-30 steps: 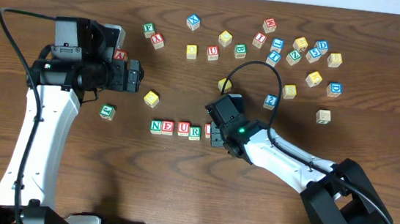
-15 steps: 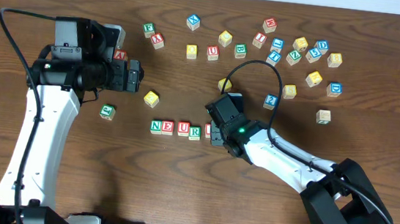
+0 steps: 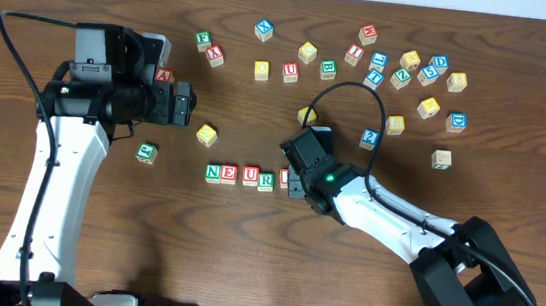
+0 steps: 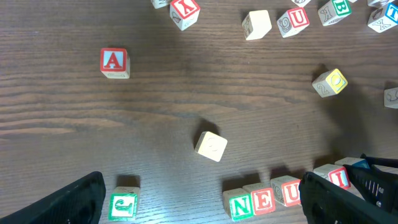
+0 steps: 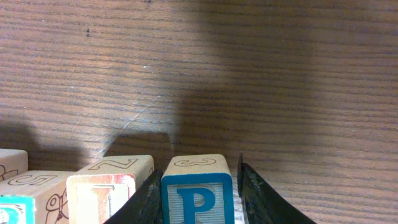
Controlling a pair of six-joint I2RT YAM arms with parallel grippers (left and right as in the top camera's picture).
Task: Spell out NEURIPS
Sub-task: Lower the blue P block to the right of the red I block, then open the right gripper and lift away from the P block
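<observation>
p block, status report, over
Right hand loosening around P, tight beside I. Left hand open, away from them. Nothing seen in the way.

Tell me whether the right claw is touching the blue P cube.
Touching. The right wrist view shows the right claw part open around the blue P cube, its left finger against the cube and a gap at the right-hand finger.

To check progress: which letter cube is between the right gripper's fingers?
The blue P cube; the right gripper flanks it alone, beside the red I cube.
</observation>
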